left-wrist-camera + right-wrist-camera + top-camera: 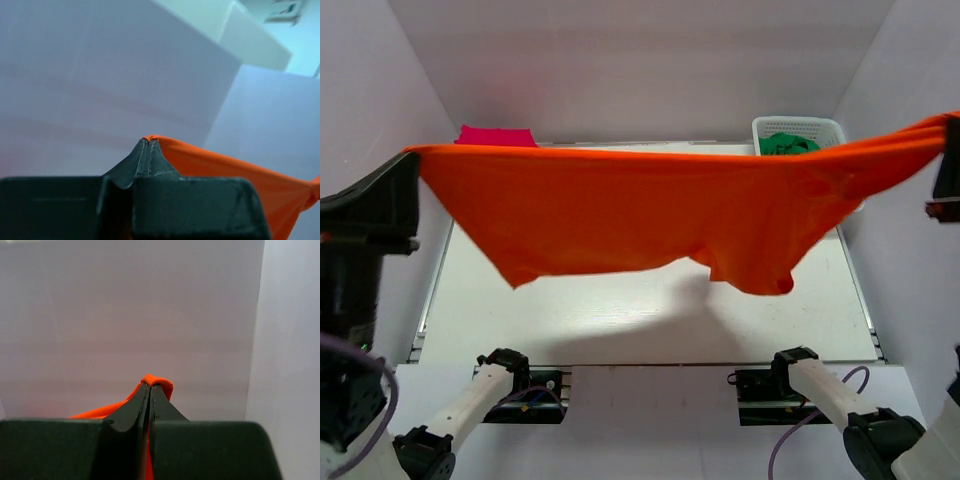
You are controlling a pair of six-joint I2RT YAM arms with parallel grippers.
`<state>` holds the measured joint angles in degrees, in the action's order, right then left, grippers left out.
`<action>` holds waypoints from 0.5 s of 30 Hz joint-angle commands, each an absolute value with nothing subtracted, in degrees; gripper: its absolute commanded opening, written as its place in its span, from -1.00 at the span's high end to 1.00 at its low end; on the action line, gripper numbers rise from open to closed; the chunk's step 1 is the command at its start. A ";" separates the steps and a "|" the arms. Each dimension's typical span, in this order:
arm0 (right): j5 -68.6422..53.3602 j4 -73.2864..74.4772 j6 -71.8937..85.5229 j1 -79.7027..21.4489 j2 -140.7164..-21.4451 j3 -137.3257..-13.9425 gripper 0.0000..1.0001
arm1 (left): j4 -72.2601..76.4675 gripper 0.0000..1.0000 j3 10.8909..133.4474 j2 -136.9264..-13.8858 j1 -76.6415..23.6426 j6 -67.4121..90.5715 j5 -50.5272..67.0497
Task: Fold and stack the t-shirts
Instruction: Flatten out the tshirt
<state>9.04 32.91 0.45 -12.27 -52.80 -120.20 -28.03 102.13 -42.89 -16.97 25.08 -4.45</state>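
A bright orange-red t-shirt hangs stretched wide above the table, held high at both ends. My left gripper is shut on its left corner; in the left wrist view the cloth runs off to the right from the pinched tips. My right gripper is shut on the shirt's right end, where a fold of orange cloth pokes out over the closed tips. A magenta t-shirt lies at the table's far left. A green t-shirt sits in the basket.
A white mesh basket stands at the far right corner of the white table. White walls enclose the table on the left, back and right. The shirt's lower edge hangs well above the table top.
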 commanded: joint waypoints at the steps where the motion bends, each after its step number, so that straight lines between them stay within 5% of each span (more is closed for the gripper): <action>1: 5.37 30.07 -2.72 -11.87 -50.89 -124.18 1.00 | -31.72 1.00 107.30 -42.89 -16.44 23.99 -1.23; 11: 4.83 25.93 -2.99 -11.87 -48.08 -121.03 1.00 | -33.05 1.00 107.23 -41.04 -16.44 25.14 -0.18; 15: 4.22 22.08 -2.11 -11.95 -47.99 -110.17 1.00 | -32.52 1.00 99.18 -41.57 -16.44 26.98 -1.84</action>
<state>3.22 26.33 -1.56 -12.16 -46.72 -117.01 -31.38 104.12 -39.99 -16.95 25.80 0.62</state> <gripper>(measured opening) 0.010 0.026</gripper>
